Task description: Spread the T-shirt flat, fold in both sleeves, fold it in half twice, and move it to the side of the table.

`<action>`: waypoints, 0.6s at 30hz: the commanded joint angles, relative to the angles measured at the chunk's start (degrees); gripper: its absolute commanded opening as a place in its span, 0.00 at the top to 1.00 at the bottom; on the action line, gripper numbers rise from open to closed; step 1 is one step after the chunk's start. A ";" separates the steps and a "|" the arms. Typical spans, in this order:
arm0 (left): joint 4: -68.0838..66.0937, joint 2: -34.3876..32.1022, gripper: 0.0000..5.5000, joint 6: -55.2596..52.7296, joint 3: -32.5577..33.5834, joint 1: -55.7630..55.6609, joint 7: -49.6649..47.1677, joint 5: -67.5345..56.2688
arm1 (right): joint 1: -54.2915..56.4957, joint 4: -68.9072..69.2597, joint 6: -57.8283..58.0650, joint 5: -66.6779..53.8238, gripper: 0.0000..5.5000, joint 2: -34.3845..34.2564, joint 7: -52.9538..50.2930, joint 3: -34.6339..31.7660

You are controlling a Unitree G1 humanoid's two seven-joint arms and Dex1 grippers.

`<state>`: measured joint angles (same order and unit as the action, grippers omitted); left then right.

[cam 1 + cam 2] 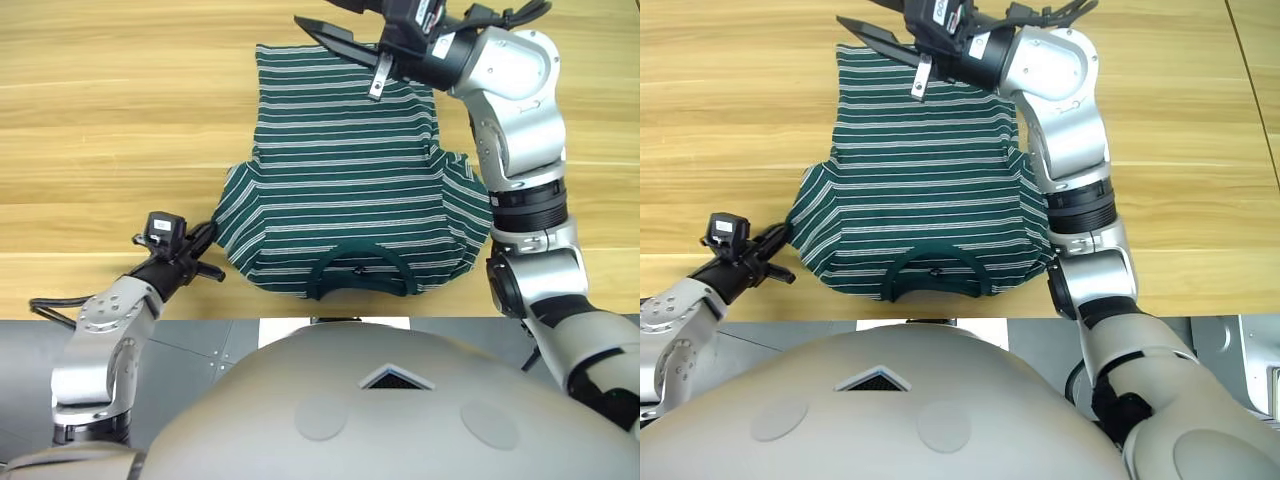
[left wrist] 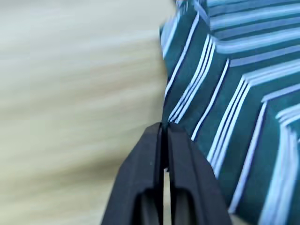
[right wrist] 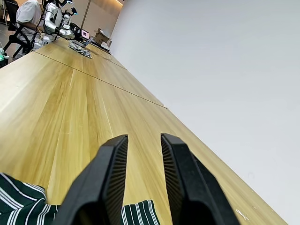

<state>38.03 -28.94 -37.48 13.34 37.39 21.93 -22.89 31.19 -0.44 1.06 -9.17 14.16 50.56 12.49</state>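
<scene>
Quick status from my end: barely started, honestly. The T-shirt [image 1: 350, 190] is lying on the counter [image 1: 100, 120] right in front of me, collar [image 1: 360, 262] closest to me and the hem [image 1: 300, 55] on the far side. The body looks pretty much spread out, with a few wrinkles and some bunching around the shoulders. So I'd call the "spread flat" part mostly done, maybe needing one last tug.

Neither sleeve is folded in yet. The left sleeve [image 1: 235, 205] and the right sleeve [image 1: 467, 190] both stick out to the sides, and the right one looks a bit crumpled up against the body. Both half-folds are still to do, and the shirt hasn't gone to the side of the counter. It's sitting in the middle near my edge.

My left pincer [image 2: 164, 125] is pressed closed, low down with its tips right at the edge of the left sleeve. I can't tell if there's any cloth nipped between them. My right pincer [image 3: 143, 140] is spread apart, holding nothing, up over the far right end of the hem.

My guess is the sleeves come next, so most of the job is ahead of me.
</scene>
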 commanded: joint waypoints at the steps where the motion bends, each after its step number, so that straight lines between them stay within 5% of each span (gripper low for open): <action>1: 1.31 -1.41 0.99 -1.65 1.69 -1.36 0.14 0.14 | -1.71 0.70 0.55 -1.08 0.76 1.83 1.06 -0.19; 12: 8.61 -2.14 0.99 -9.39 -11.64 -6.96 0.53 -0.18 | -10.29 7.16 0.21 -1.46 0.76 8.18 5.30 1.80; 18: 16.60 -2.50 0.99 -15.38 -13.56 -7.55 -1.07 -2.36 | -12.78 8.05 -0.09 -1.68 0.76 9.93 6.42 2.91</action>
<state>52.63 -30.54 -51.07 0.50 30.42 21.59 -24.74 19.45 6.47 1.03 -10.82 23.19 56.35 15.08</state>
